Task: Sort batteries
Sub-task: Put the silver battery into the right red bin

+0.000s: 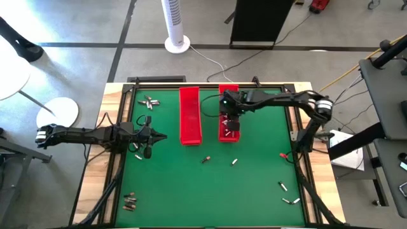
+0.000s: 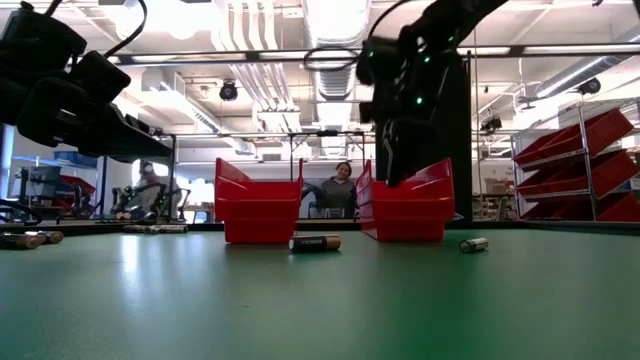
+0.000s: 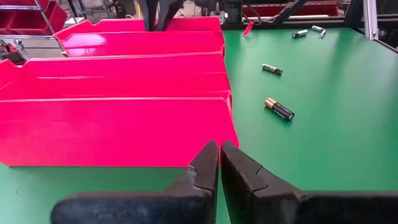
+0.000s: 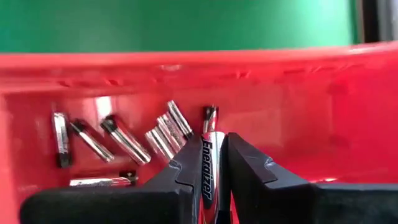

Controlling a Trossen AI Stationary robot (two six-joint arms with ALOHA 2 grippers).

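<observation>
Right gripper pinching silvery cylindrical battery over right long red plastic tray, frame centre; several cells inside, many scattered batteries left on green table.

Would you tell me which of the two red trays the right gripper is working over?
The right-hand tray, which already holds silvery batteries; the right gripper hangs over it, fingers clamping another battery. The left tray stands apart.

Glossy red plastic trays on matt green table covering. Shiny silvery metal-cased batteries; matt black fingers.
</observation>
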